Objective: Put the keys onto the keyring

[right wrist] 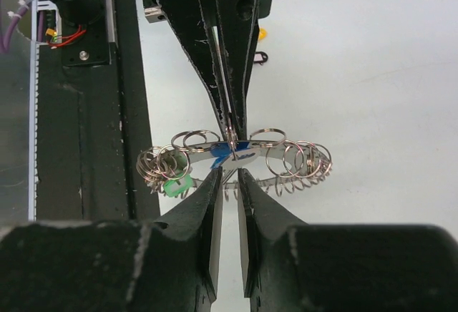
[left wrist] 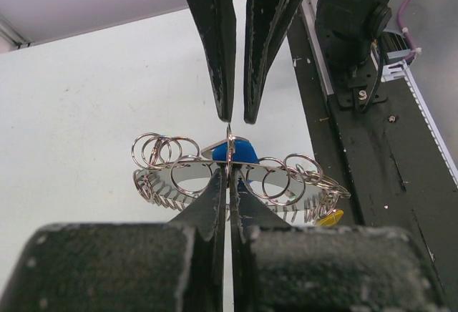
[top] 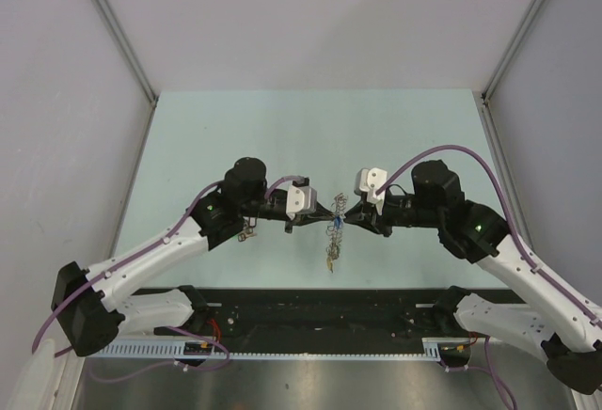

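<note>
The keyring hangs between my two grippers over the middle of the table. It is a silver band fringed with many small rings, with a yellow tag and a green tag. My left gripper is shut on a thin upright split ring at the band, right by a blue-tagged key. My right gripper faces it from the other side. Its jaws stand slightly apart, with the tips just short of the band and nothing between them. Loose keys lie under the left arm.
The pale green table is walled by grey panels left, right and behind. A black rail with the arm bases runs along the near edge. A loose yellow tag and a small ring lie on the table behind the left gripper.
</note>
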Available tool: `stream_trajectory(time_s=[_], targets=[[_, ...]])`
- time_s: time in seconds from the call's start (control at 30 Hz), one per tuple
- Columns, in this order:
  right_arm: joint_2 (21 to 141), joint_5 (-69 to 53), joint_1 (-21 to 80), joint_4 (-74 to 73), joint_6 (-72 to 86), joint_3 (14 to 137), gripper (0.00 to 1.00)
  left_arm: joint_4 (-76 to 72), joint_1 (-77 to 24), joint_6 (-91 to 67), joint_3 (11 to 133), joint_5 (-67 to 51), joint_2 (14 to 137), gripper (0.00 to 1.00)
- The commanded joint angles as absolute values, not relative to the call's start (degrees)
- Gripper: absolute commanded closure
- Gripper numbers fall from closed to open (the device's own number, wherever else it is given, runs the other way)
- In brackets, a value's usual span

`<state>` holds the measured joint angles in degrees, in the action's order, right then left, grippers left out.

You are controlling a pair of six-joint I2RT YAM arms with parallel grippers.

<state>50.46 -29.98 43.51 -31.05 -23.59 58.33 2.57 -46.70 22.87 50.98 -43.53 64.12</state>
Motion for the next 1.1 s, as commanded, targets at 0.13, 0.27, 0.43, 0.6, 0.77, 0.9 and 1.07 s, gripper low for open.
stream_trajectory(time_s=[0.13,0.27,0.43,0.6,0.77,0.9,1.07], targets=[[50.89,-34.27,42.45,-27.16,-23.47,58.36,0.82,-1.76,-46.49,21.8,51.33,-46.58,62.49,1.0],[51.24,-34.8,42.19,-26.98,-23.55,58.27,0.86,-1.41,-46.41,21.88,51.59,-47.2,62.75,1.0],[51.33,-34.81,42.19,-27.07,-23.55,58.27,0.87,-1.23,-46.49,21.97,51.68,-47.63,62.67,1.0],[51.5,-34.19,42.1,-26.81,-23.47,58.36,0.87,-0.97,-46.49,22.24,51.68,-48.16,62.49,1.0],[51.77,-33.22,41.93,-26.72,-23.29,58.27,0.86,-0.88,-46.49,22.24,51.68,-47.99,62.4,1.0],[51.85,-32.7,42.01,-26.63,-23.12,58.27,0.85,-0.88,-46.49,22.32,51.68,-47.9,62.4,1.0],[51.77,-31.55,42.01,-26.81,-22.76,58.27,0.83,-0.88,-46.49,22.41,51.68,-47.46,62.4,1.0]])
